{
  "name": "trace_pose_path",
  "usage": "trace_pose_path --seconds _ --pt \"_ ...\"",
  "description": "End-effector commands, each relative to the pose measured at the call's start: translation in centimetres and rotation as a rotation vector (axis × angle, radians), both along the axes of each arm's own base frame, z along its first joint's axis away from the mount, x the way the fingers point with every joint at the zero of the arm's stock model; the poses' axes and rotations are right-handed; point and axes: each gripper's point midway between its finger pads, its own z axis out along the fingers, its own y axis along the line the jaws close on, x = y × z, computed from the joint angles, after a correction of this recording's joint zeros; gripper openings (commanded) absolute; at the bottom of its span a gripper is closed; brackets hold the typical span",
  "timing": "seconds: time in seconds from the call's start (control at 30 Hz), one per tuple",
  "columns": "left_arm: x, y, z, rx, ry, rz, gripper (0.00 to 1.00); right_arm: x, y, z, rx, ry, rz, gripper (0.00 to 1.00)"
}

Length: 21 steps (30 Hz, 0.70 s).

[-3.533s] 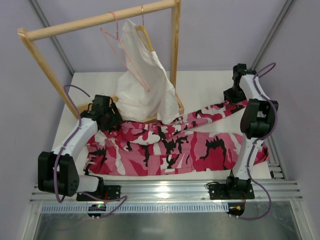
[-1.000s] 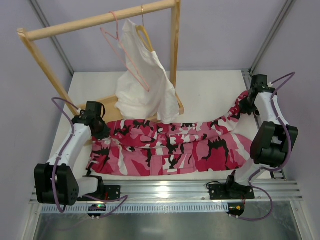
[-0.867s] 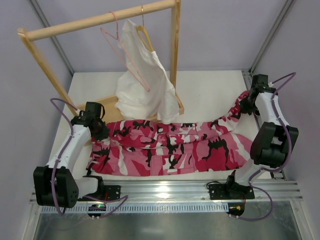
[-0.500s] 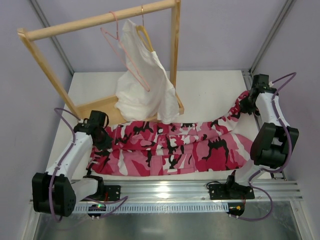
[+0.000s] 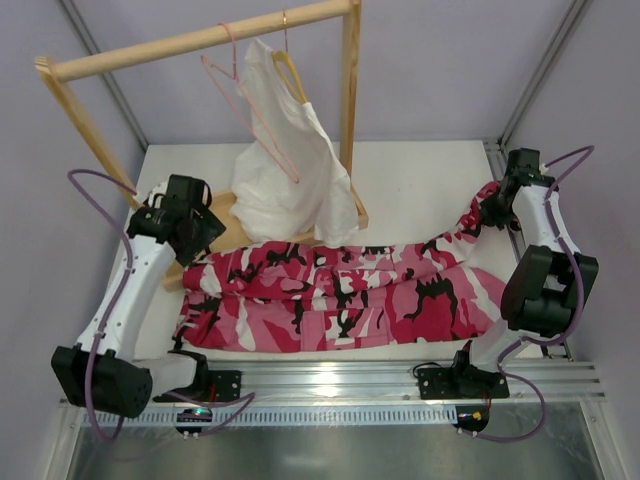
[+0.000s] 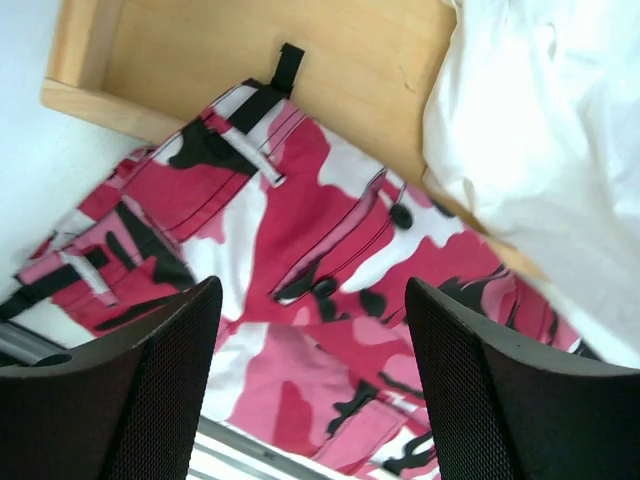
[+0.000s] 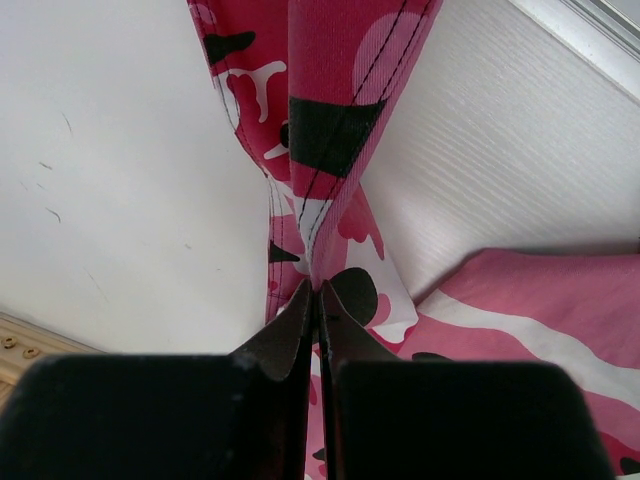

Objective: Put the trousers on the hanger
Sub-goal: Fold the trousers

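Far left: left pincer [image 6: 310, 300] spread wide, nothing between its fingers [image 6: 160, 380], raised above the waist end of the trousers [image 5: 340, 295]. Just beneath it, belt loops and pocket buttons, lying partly on the base board [image 6: 300, 60] of the wooden rack [image 5: 200, 40].

Stretched left to right along the near half of the table [image 5: 420, 180], flat and loosely folded, with none of the cloth on the hanger [image 5: 255, 115] yet. Hangs by its hook from the top of the rack, left of centre, bare, well above the cloth and just beside the white garment [image 5: 285, 170] on a wooden hanger [image 5: 290, 75].

Far right: right pincer [image 7: 317, 290] closed tight on a thin bunched fold of one leg end, drawn toward the far right side of the table.

Judged from here:
- Risks slipping out of that narrow pinch once the weight of the cloth comes up, with only one end held.
- Risks a snag on the base board if dragged rather than lifted.
- Risks catching the white garment instead of the waistband on a fresh grasp, given how close the two lie.
- Risks swinging or unhooking the hanger at the first push of cloth, it being thin wire hung freely.
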Motion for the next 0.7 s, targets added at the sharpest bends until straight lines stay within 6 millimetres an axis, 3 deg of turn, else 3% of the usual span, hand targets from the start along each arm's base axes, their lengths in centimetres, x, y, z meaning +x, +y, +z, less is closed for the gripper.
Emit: trace_pose_path --seconds 0.0,0.07,0.13,0.17,0.47,0.67 --pt "2.6 -0.1 -1.2 -0.017 0.037 0.113 0.74 0.4 -0.5 1.5 -0.028 -0.049 0.005 0.04" --pt "4.2 -0.8 -2.3 -0.053 0.073 0.181 0.69 0.3 -0.7 1.7 -0.042 -0.051 -0.001 0.03" --pt "4.4 -1.0 -3.2 -0.051 0.147 0.203 0.69 0.3 -0.8 1.7 -0.046 -0.05 -0.005 0.04" --pt "5.5 -1.2 -3.7 -0.058 0.171 0.252 0.7 0.3 -0.9 1.6 -0.047 -0.05 -0.006 0.04" --pt "6.9 0.4 -6.6 0.014 0.292 0.393 0.76 0.3 -1.0 1.7 -0.057 -0.053 -0.005 0.04" --pt "6.7 0.2 -10.9 -0.07 0.397 0.403 0.76 0.3 -1.2 1.8 -0.065 -0.054 -0.013 0.04"
